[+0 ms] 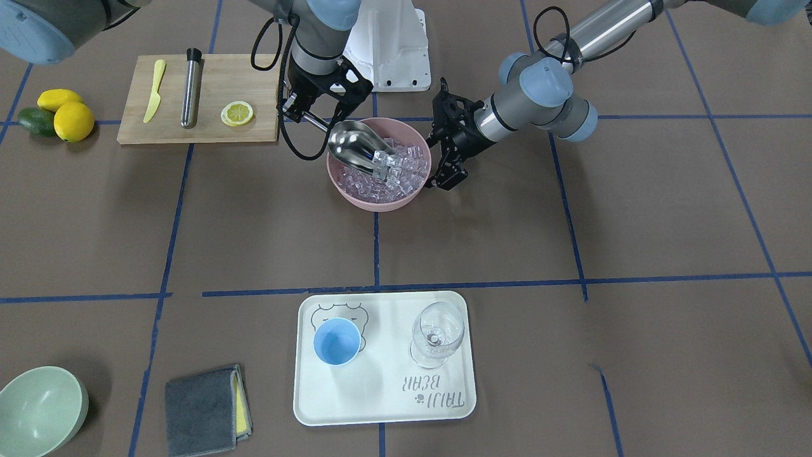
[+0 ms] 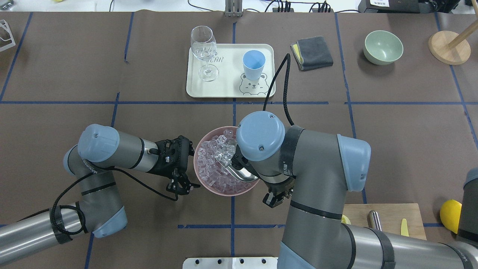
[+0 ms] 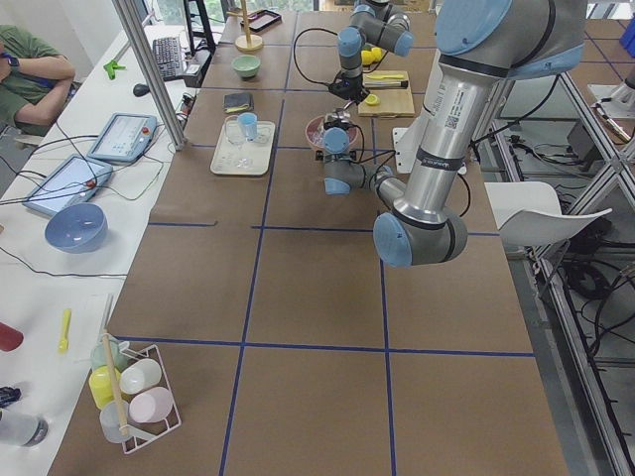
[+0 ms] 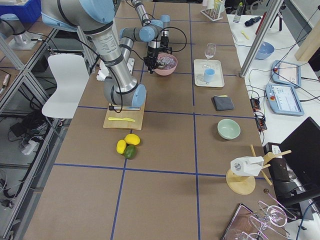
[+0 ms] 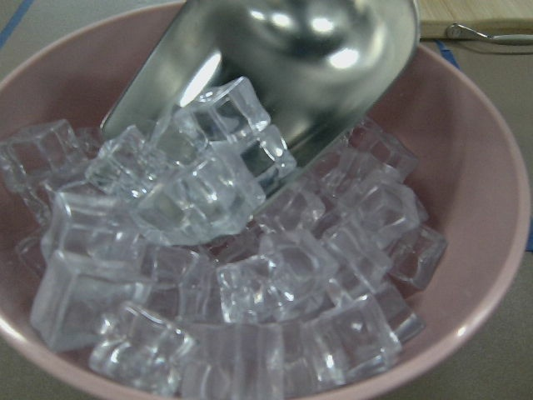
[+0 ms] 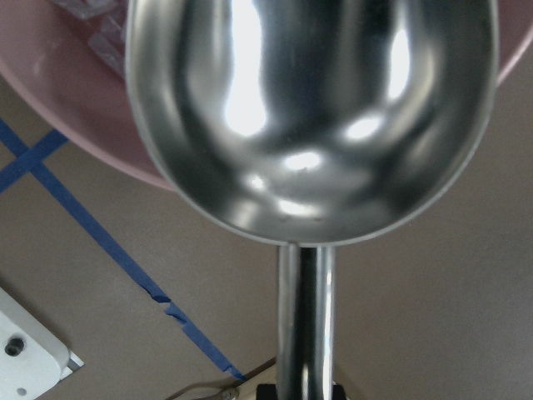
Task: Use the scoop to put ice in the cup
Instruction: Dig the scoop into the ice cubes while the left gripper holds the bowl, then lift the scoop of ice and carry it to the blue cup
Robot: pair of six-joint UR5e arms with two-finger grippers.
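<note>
Bright, even light falls from above and lays only soft, short shadows on the table (image 1: 666,209) beside the arms and the bowl (image 1: 374,203). The scoop (image 6: 308,125) throws hard white glare in both wrist views, and the ice (image 5: 250,283) glints. The left wrist view is sharp on the near cubes. Behind the scoop, the right wrist view is fairly clear. Far things in the side views lack detail.

Brown table (image 1: 634,222) gridded with blue tape. Directly on it: pink bowl (image 1: 374,202) at centre, wooden cutting board (image 1: 254,76) beside it, white tray (image 1: 380,406), folded grey cloth (image 1: 202,409), green bowl (image 1: 38,412), two lemons (image 1: 73,120), avocado (image 1: 35,120).
</note>
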